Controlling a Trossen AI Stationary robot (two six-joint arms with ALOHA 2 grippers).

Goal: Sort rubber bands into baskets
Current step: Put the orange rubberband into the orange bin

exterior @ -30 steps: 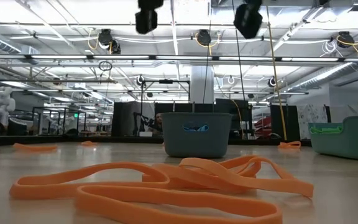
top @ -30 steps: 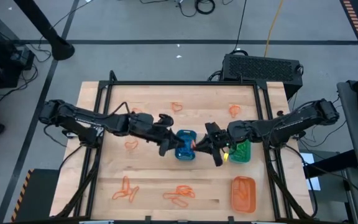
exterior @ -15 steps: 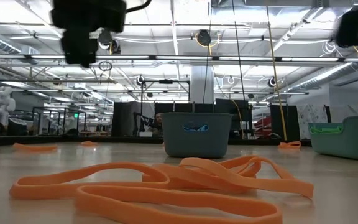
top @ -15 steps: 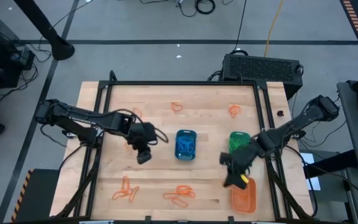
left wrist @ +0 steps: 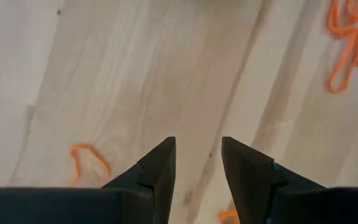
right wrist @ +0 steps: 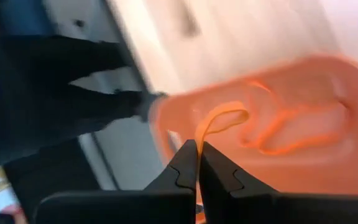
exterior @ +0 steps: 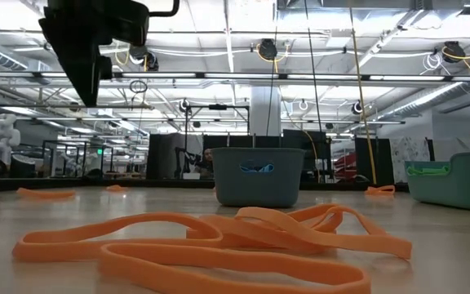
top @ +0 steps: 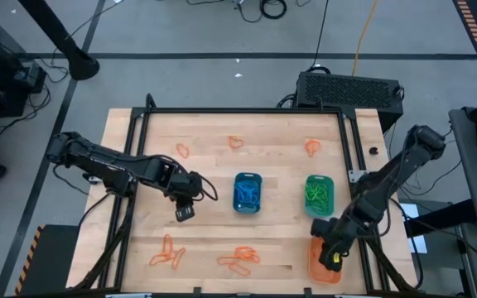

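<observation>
High view: the right gripper [top: 331, 258], clamped on an orange rubber band [right wrist: 219, 119], has been carried from the blue basket [top: 248, 192] to over the orange basket [top: 325, 258], ready for release, while the left gripper [top: 184, 213], parted and empty, has been withdrawn over the counter [top: 222, 165].

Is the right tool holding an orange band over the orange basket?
Yes: in the right wrist view the right tool is shut on an orange rubber band, with the orange basket right beneath it.
</observation>
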